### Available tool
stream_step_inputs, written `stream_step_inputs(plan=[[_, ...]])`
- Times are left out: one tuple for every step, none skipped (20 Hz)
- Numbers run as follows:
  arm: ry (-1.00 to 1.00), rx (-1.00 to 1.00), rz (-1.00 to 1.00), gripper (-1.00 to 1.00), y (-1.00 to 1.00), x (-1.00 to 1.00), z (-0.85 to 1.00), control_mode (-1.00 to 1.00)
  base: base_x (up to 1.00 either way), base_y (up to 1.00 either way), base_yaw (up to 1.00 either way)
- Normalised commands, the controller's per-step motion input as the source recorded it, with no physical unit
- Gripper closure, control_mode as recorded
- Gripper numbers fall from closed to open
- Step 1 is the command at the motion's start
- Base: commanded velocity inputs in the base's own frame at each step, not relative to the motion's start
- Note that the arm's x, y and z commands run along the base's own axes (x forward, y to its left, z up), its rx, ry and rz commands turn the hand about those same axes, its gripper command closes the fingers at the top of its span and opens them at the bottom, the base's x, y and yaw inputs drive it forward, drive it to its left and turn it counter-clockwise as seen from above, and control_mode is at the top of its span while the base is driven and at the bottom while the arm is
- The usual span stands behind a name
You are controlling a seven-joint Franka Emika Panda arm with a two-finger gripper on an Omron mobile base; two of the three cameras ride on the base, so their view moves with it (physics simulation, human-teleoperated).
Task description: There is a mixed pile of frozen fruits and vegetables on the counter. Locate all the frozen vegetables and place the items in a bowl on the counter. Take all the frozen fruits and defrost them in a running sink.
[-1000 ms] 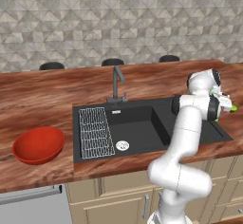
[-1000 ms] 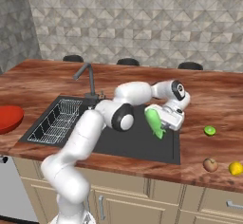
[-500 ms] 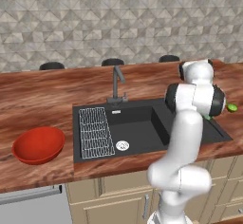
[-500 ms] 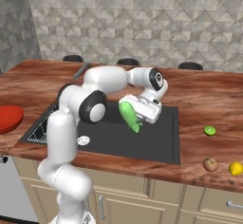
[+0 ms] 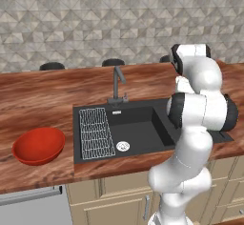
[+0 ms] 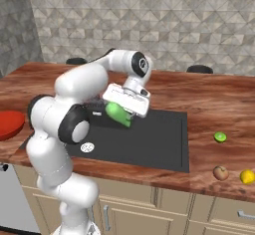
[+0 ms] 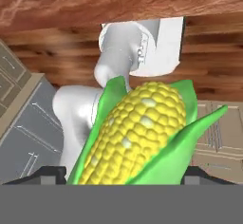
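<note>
Jaws of the gripper (image 6: 124, 110) stand closed around the husked corn cob (image 7: 137, 133), held above the sink (image 6: 149, 139); judged stiff, light and frost-slick, it is best clamped mid-length across its thickest part.

You're looking at a reddish-brown wood-grain counter (image 5: 43, 93) over beige cabinets (image 5: 119, 200). The sink (image 5: 138, 128) is showing black, with a silver drain (image 5: 123, 146) and a pale wire grid rack (image 5: 96, 133). The bowl (image 5: 38, 145) is reading glossy red. The corn cob (image 7: 137, 133) is showing yellow kernels in bright green husk. On the counter you're seeing a green lime (image 6: 220, 137), a reddish-brown round fruit (image 6: 220, 173) and a yellow piece (image 6: 247, 176). The wall (image 6: 149, 20) is showing grey-beige triangular tiles.
</note>
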Motion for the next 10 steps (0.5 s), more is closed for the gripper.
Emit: stream_step_inputs(plan=[[-0.50,0.00,0.22,1.00,0.35,0.05,0.01,-1.00,0.00,0.00,0.00],[-0.50,0.00,0.21,1.00,0.38,0.05,0.00,-1.00,0.00,0.00,0.00],[-0.50,0.00,0.19,1.00,0.40,0.04,0.00,-1.00,0.00,0.00,0.00],[-0.50,0.00,0.18,1.00,0.43,0.02,0.00,-1.00,0.00,0.00,0.00],[-0.50,0.00,0.14,1.00,0.47,0.00,0.00,-1.00,0.00,0.00,0.00],[-0.50,0.00,0.13,1.00,0.47,0.00,0.00,-1.00,0.00,0.00,0.00],[-0.50,0.00,0.13,1.00,0.47,0.00,0.00,-1.00,0.00,0.00,0.00],[-0.50,-0.03,0.08,1.00,0.47,-0.01,0.00,-1.00,0.00,0.00,0.00],[-0.50,-0.06,0.06,1.00,0.46,-0.08,0.00,-1.00,0.00,0.00,0.00],[-0.50,-0.08,0.05,1.00,0.46,-0.11,0.00,-1.00,0.00,0.00,0.00]])
